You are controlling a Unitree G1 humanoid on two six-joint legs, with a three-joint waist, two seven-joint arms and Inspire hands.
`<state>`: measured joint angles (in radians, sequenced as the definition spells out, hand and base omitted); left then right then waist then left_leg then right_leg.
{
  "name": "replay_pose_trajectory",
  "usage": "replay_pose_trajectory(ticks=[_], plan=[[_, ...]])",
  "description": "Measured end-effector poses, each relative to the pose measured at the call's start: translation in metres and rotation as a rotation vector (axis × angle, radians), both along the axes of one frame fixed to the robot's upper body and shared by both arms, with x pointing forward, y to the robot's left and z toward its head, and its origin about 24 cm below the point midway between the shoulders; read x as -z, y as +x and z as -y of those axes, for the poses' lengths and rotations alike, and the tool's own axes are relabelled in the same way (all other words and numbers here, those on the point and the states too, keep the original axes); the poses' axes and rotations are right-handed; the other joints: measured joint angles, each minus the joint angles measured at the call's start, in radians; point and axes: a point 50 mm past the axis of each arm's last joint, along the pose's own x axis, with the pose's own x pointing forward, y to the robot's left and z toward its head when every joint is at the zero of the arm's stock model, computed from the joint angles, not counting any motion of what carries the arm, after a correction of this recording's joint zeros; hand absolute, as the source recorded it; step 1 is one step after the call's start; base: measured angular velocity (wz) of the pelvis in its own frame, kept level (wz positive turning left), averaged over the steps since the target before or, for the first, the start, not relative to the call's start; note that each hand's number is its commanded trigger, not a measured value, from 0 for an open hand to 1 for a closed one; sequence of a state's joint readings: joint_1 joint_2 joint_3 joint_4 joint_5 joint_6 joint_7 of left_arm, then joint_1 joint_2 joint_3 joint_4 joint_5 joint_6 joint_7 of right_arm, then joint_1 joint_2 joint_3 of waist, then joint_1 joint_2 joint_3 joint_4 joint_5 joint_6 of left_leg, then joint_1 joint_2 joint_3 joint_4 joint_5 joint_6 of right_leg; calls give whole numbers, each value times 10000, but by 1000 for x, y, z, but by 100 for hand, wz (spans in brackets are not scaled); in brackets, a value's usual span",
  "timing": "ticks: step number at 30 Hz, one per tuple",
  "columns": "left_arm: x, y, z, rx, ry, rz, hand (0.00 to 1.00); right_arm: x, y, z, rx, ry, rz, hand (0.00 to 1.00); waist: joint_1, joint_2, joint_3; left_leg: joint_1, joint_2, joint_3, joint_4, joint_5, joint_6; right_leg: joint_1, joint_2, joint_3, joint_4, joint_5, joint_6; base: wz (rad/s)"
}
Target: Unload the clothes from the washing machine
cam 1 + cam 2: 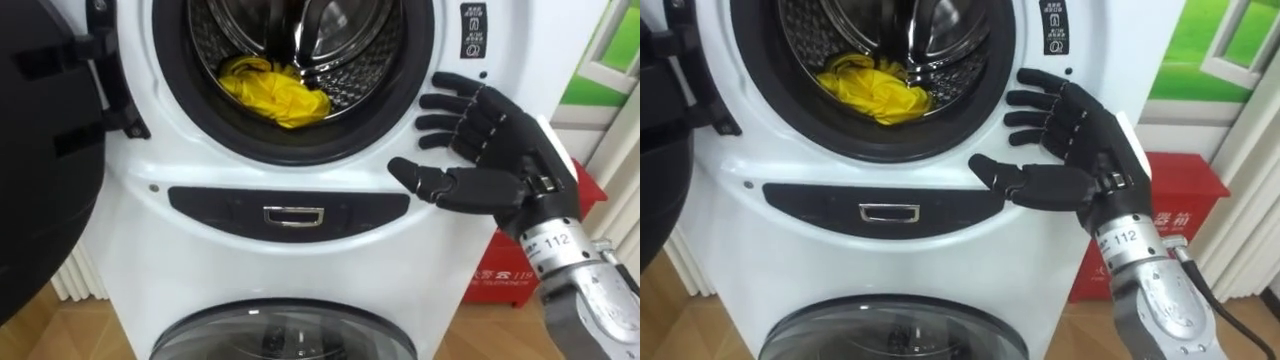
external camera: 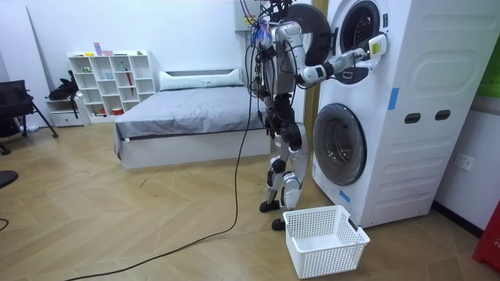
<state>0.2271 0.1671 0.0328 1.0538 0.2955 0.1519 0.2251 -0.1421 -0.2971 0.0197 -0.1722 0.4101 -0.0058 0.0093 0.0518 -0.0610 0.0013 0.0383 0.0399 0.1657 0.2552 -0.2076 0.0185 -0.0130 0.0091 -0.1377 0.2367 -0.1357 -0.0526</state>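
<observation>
- Cloth of crumpled yellow fabric (image 1: 275, 92) lies low in the ribbed steel drum (image 1: 340, 60), at about six o'clock of the round opening. It rests on the drum wall and is not yet held.
- The black five-fingered right hand (image 1: 490, 150) is released, with fingers straight and spread and nothing grasped. It is placed before the face of the white front-loading washing machine (image 1: 130, 270), outside the opening at about four o'clock and just beside the dark rubber door seal (image 1: 195, 100).
- The reach into the drum is judged to be the step in hand. The hand should be carried toward ten o'clock, over the lower lip of the seal, and only then lowered onto the cloth.
- The fingers are best left spread until the heap is covered. They can then be closed round its highest folds, so that a thick bunch is gathered rather than a thin edge.
- The lip of the seal should be cleared with room to spare, since a thumb caught on it is likely to stall the arm.
- The dark round door (image 1: 40, 160), swung open at nine o'clock, is well apart from that path and need not be touched.
- A white lattice plastic basket (image 2: 324, 238) is seen on the wooden floor (image 2: 156, 218) near the robot's feet. The cloth should therefore be drawn straight out of the opening before it is lowered.
</observation>
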Motion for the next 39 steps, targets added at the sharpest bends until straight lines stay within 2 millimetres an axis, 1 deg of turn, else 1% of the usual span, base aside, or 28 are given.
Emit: replay_pose_trajectory(ticks=[4,6,8,9,10,11,13,15,19,20,23,30,33,34,35,39], plan=[[0,0,1,-69,-63,27,0,-3,1,-2,-89,-368,132,0,3,70,0,-6,9,-14,-20,29,-33,-14,42,39,-18,40,-61,0],[0,0,1,-86,-79,83,0,-10,-1,-5,-42,-926,444,0,18,132,-2,-9,6,-5,-27,30,-36,-41,84,122,-41,53,-68,0],[0,0,1,-92,-82,79,0,-16,-4,-7,138,-1704,810,0,22,205,-37,2,4,35,-171,61,-72,0,114,146,-177,144,-142,-5],[0,0,1,-96,-87,84,0,-18,-4,-8,158,-1832,892,0,22,220,-52,17,-2,45,-195,65,-77,-8,118,159,-178,146,-146,-6],[0,0,2,-96,-100,107,0,-21,-6,-9,214,-2144,1061,0,22,280,-73,54,-6,63,-236,67,-80,-45,120,162,-173,147,-149,-8],[1,1,2,-100,-108,114,0,-23,-7,-12,175,-2339,1182,0,20,330,-84,96,-8,120,-327,90,-100,-59,117,161,-161,155,-165,-10],[1,1,2,-95,-102,86,0,-25,-9,-16,63,-2528,1299,0,13,353,-95,122,-2,207,-442,125,-127,-50,123,160,-166,174,-212,-15],[2,3,2,-79,-129,66,0,-28,-10,-20,111,-2708,1378,0,-3,336,-87,159,0,260,-566,176,-154,-62,145,211,-174,168,-234,-11],[3,7,4,-43,-198,93,0,-32,-13,-26,166,-3312,1510,0,-14,228,-67,258,44,413,-698,198,-193,-73,203,319,-162,123,-287,-9],[3,8,4,-42,-190,110,0,-32,-13,-27,156,-3365,1547,0,-48,173,-65,255,59,417,-700,196,-197,-75,220,324,-167,120,-298,-6],[3,8,6,166,-220,83,0,-33,-15,-32,70,-3095,1530,0,-50,98,-65,231,96,483,-700,187,-227,-126,264,325,-166,119,-333,-6],[4,3,8,359,-125,-83,0,-35,-18,-37,-86,-3020,1503,0,-49,84,-72,246,166,510,-698,197,-297,-138,334,354,-186,118,-412,0],[4,-3,8,339,-18,-191,0,-34,-19,-41,-156,-3108,1531,0,-49,86,-80,267,196,534,-701,211,-330,-121,378,417,-193,121,-456,-1],[4,-4,8,328,1,-215,0,-32,-20,-42,-217,-3098,1475,0,-48,89,-84,306,212,534,-701,217,-346,-69,401,427,-243,133,-476,0],[4,-6,7,317,43,-236,0,-30,-23,-44,-302,-3073,1401,0,-37,90,-107,384,233,537,-713,212,-368,-2,428,435,-311,154,-502,0],[4,-7,7,313,68,-172,0,-26,-29,-46,-470,-2941,1286,0,52,104,-130,418,264,550,-721,197,-406,59,459,446,-334,149,-515,-1]])
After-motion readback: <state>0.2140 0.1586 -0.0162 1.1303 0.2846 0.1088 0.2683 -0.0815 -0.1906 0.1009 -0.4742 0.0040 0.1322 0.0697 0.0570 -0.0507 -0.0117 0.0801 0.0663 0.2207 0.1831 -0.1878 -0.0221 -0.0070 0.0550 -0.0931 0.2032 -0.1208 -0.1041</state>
